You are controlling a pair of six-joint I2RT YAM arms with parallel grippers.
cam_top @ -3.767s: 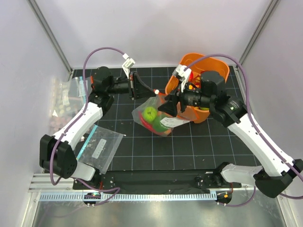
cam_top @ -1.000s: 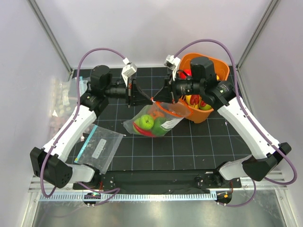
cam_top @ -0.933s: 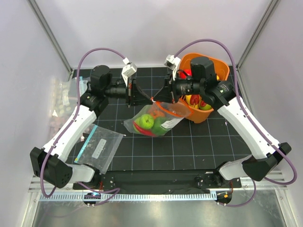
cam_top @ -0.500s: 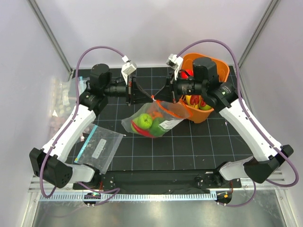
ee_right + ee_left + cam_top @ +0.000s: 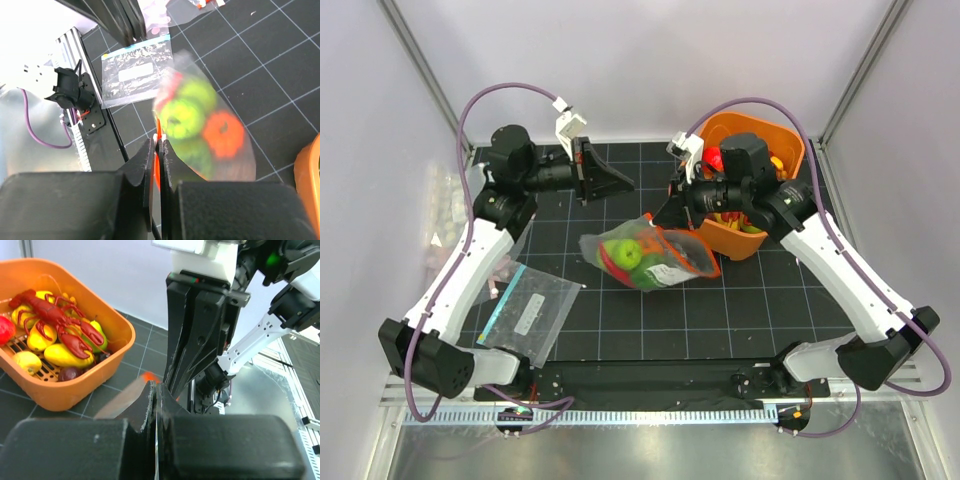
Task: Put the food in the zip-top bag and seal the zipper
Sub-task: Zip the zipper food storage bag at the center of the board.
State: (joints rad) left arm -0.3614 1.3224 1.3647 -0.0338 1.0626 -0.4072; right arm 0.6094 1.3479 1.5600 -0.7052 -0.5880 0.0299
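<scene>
Your right gripper has its two fingers pressed almost together. In the right wrist view an orange-red strip shows pinched between them, so it has hold of the zip-top bag by the zipper. The bag hangs above the black mat in the middle, just under that gripper's tip, and it looks blurry from the wrist. Inside it you can see the food: green pieces with some red and orange ones. Your left gripper is closed too, and it is up and to the left, apart from the bag. Close by your right arm stands an orange basket with a red toy lobster and yellow fruits in it. A second clear bag with a teal edge lies flat beside your left arm.
</scene>
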